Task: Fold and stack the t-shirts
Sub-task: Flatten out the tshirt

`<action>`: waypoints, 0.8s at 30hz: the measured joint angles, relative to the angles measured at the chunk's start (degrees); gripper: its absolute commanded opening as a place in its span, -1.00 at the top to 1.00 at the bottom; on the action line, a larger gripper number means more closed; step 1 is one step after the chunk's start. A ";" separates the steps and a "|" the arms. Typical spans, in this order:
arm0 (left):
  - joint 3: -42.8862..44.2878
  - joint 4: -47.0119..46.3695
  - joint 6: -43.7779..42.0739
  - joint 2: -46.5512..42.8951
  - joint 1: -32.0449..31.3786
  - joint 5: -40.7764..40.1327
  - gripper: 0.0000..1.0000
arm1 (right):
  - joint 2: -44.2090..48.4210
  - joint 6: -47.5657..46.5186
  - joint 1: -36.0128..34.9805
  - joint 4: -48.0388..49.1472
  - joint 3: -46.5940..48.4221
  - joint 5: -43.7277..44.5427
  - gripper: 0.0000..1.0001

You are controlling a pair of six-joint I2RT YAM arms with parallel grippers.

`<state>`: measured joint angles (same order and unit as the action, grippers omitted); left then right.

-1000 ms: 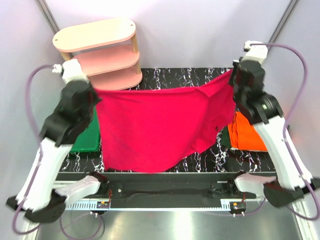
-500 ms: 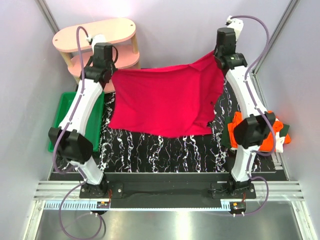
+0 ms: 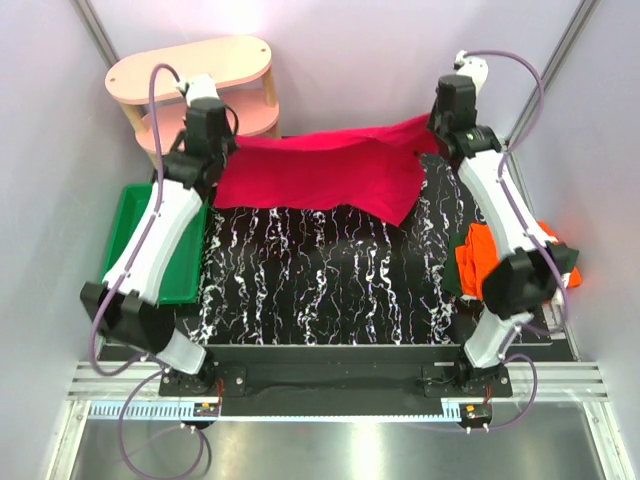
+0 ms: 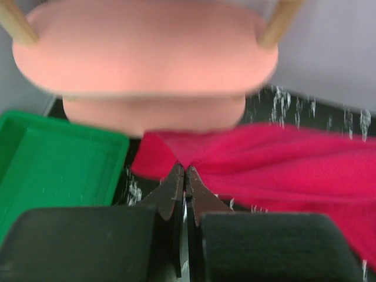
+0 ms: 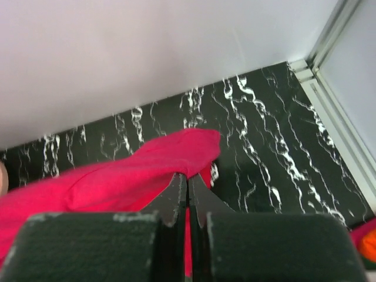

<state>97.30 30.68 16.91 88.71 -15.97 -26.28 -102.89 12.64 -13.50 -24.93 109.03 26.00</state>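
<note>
The crimson t-shirt (image 3: 330, 172) hangs stretched between both grippers over the far part of the black marbled table (image 3: 330, 280). My left gripper (image 3: 222, 152) is shut on its left corner; the left wrist view shows the tips (image 4: 185, 170) pinching red cloth (image 4: 276, 164). My right gripper (image 3: 432, 128) is shut on its right corner, with red cloth (image 5: 135, 176) between the tips (image 5: 188, 176). The orange t-shirt (image 3: 478, 262) lies crumpled at the table's right edge with dark green cloth (image 3: 566, 258) by it, partly behind the right arm.
A pink wooden shelf (image 3: 195, 70) stands at the far left, right behind the left gripper. A green plastic tray (image 3: 125, 230) sits along the table's left edge under the left arm. Grey walls close in on the left, right and far sides.
Both grippers have carried the crimson shirt farther toward the far side of the table and lowered it. Its hanging lower edge now drapes onto the far table.
</note>
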 measured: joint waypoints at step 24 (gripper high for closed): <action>-26.77 24.28 14.86 -57.48 -34.62 -20.06 1.00 | 56.89 5.92 -40.44 -16.98 -37.24 27.91 1.00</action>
<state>70.52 54.96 31.77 31.22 -50.59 -46.35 -46.00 18.57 -53.93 -41.91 71.79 53.91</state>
